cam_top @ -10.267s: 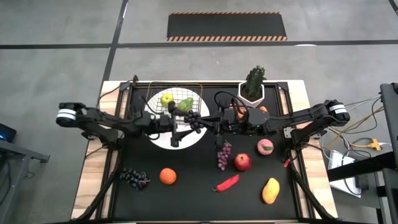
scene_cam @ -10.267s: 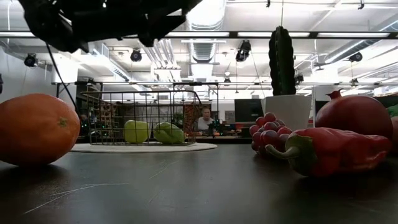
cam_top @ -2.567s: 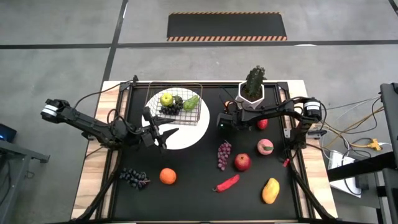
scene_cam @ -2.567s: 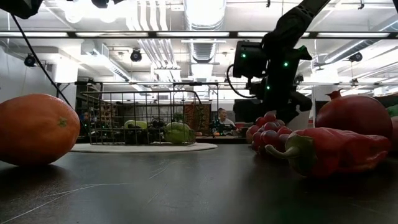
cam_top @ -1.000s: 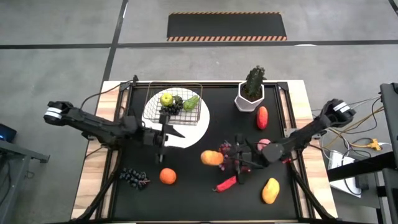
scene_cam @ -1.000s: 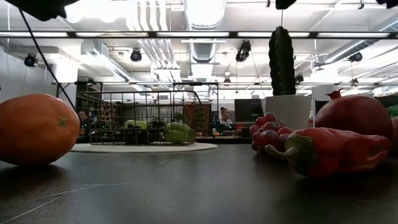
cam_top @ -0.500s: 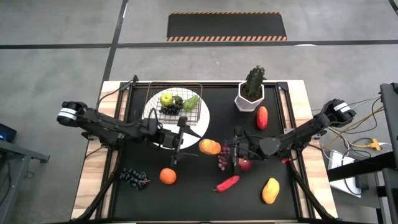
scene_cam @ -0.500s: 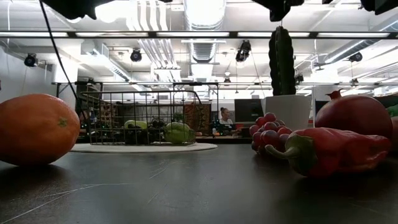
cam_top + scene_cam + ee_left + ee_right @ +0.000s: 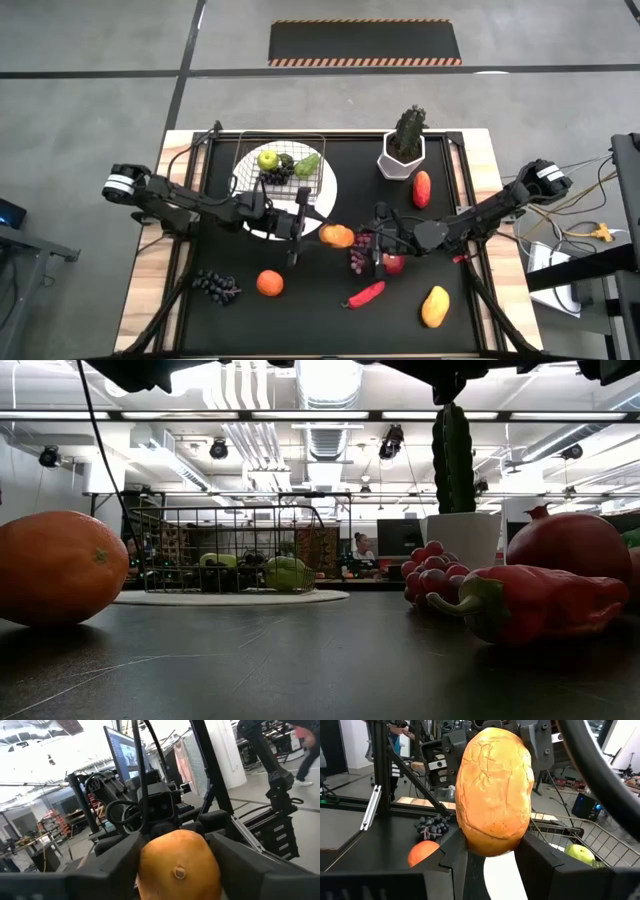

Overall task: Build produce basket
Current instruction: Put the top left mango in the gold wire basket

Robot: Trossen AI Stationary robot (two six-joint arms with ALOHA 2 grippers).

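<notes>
An orange-yellow oval fruit [image 9: 337, 236] hangs in the air over the table's middle, between my two grippers. My right gripper [image 9: 352, 240] reaches it from the right and is shut on it. My left gripper [image 9: 318, 230] comes from the left; in the left wrist view its open fingers [image 9: 122, 862] stand on either side of the fruit [image 9: 177, 865]. The wire basket [image 9: 243, 150] sits on a white plate [image 9: 318, 203] at the far left, holding a green apple [image 9: 268, 158], dark grapes [image 9: 275, 176] and a green pear [image 9: 306, 163]. My right gripper pinches the fruit's one end [image 9: 492, 837] between its two fingers [image 9: 457, 855], coming level from the table's right. The fruit is lifted clear and sticks out beyond the fingertips toward the left arm. My left gripper: whether its fingers touch the fruit's other end [image 9: 175, 870], I cannot tell.
Under the right arm lie a purple grape bunch [image 9: 358, 258] and a red apple [image 9: 393, 264]. Nearer are a red chili [image 9: 365, 294], a yellow mango [image 9: 435, 306], an orange [image 9: 269, 283] and dark grapes [image 9: 215, 285]. A potted cactus [image 9: 404, 150] and a red fruit [image 9: 422, 187] stand far right.
My right gripper has carried the fruit a short way toward the far edge, then held still. My left gripper has moved right from over the plate until its fingers flank the fruit.
</notes>
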